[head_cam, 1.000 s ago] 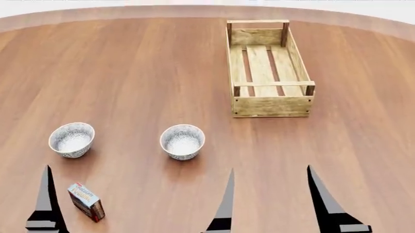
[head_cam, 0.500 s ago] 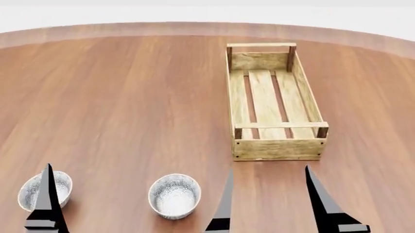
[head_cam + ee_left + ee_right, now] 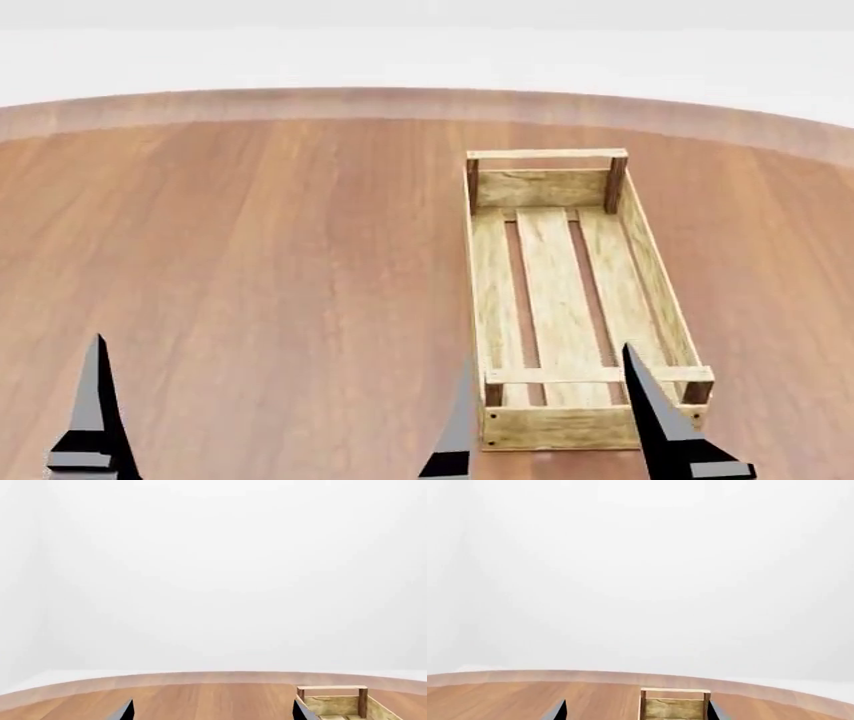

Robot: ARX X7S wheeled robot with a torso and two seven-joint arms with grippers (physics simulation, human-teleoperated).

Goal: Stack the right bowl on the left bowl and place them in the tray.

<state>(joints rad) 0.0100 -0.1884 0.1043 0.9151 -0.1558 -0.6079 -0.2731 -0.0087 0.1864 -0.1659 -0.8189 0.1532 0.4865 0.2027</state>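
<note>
The tray, a long light-wood crate with a slatted bottom, stands on the brown table right of centre. It also shows in the left wrist view and the right wrist view. Both bowls are out of view. My right gripper is open and empty, its two fingers standing before the tray's near end. It is also open in its wrist view. Of my left gripper one finger shows at the lower left. Its wrist view shows the left gripper open and empty above the table.
The round wooden table has its curved far edge against a white background. The small red-and-blue box is out of view.
The head view has tilted up: the tray has slid down the picture toward my fingers. The two bowls and the small box have dropped out of the bottom. The grippers stay open.
</note>
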